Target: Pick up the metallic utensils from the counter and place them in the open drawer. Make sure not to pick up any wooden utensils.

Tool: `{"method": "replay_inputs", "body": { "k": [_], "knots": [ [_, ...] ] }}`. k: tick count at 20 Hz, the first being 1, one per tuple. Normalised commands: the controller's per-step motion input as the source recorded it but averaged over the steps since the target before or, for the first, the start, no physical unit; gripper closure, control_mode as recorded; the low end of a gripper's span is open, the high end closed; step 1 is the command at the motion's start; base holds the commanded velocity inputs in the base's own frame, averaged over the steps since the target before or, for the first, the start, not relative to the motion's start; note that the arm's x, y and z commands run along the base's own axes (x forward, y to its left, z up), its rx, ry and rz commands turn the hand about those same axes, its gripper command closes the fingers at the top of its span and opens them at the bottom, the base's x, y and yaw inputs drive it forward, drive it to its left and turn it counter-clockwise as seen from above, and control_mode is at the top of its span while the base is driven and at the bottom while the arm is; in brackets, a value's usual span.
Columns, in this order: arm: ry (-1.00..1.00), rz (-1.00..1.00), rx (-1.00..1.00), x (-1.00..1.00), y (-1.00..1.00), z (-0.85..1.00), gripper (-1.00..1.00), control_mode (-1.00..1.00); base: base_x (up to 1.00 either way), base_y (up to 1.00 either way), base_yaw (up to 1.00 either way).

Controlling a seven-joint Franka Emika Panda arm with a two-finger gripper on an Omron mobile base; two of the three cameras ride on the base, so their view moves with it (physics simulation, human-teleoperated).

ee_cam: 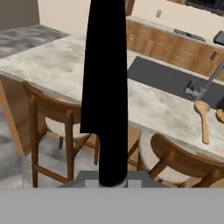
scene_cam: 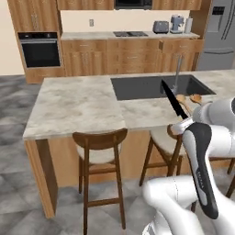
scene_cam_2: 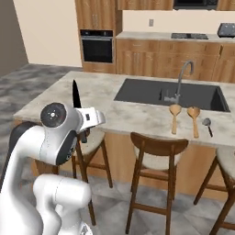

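- One dark knife [scene_cam: 173, 100] stands blade-up, clamped in the gripper [scene_cam: 185, 124] in front of the counter [scene_cam: 73, 103]; carry it steadily.
- Two wooden spoons [scene_cam_2: 175, 117] lie right, beside the sink [scene_cam_2: 151, 92]; avoid them.
- Drawer location: cannot tell.

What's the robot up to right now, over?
Gripper shut on black knife, blade up, clear of the counter. Two wooden spoons untouched beside the sink. Stools below.
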Motion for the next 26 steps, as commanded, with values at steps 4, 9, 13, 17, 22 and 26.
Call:
{"method": "replay_inputs", "body": {
  "k": [4,9,13,17,22,26],
  "knots": [
    [0.0,0.0,0.0,0.0,0.0,0.0,1.0,1.0,-0.17,1.0,-0.1],
    [0.0,0.0,0.0,0.0,0.0,0.0,1.0,1.0,-0.39,1.0,-0.1],
    [0.0,0.0,0.0,0.0,0.0,0.0,1.0,1.0,-0.2,1.0,-0.13],
    [0.0,0.0,0.0,0.0,0.0,0.0,1.0,1.0,-0.12,1.0,-0.16],
    [0.0,0.0,0.0,0.0,0.0,0.0,1.0,1.0,-0.1,1.0,-0.15],
    [0.0,0.0,0.0,0.0,0.0,0.0,1.0,1.0,0.04,1.0,-0.22]
  ]
}}
